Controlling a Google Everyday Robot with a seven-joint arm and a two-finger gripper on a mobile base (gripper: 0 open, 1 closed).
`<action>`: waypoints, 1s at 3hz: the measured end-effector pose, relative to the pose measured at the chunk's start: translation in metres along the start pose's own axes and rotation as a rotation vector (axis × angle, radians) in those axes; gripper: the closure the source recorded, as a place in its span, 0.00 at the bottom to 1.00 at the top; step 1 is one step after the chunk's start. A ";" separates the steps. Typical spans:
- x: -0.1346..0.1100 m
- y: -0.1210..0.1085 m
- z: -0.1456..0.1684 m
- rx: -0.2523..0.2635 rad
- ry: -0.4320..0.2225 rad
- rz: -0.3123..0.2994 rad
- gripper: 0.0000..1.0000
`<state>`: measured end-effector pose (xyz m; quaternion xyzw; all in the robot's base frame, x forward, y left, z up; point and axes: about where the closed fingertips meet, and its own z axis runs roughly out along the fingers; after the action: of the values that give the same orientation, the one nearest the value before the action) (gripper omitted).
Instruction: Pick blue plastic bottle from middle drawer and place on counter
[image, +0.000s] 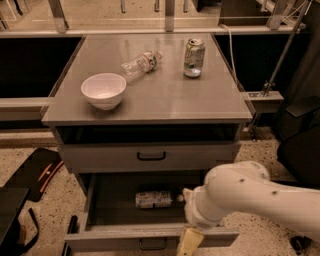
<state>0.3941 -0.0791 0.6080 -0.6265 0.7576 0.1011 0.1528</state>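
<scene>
The blue plastic bottle (154, 199) lies on its side in the open middle drawer (125, 238), its cap pointing right. My gripper (184, 222) hangs over the drawer's right front part, just right of the bottle and not touching it. Its cream fingers (188, 243) are spread apart and empty. The white arm comes in from the lower right and hides the drawer's right side. The grey counter (165, 100) is the cabinet's top, above the drawers.
On the counter stand a white bowl (104, 90), a clear bottle with a red-white label (141, 62) lying down, and a drink can (193, 57). A shut, shallower drawer (150, 156) sits above the open one. A black bag (35, 170) lies on the floor to the left.
</scene>
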 end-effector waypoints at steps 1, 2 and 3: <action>-0.037 -0.010 0.064 0.044 -0.012 0.002 0.00; -0.034 -0.009 0.063 0.040 -0.009 0.011 0.00; -0.033 -0.012 0.072 0.007 -0.039 -0.002 0.00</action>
<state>0.4189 -0.0264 0.5526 -0.6247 0.7541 0.1103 0.1700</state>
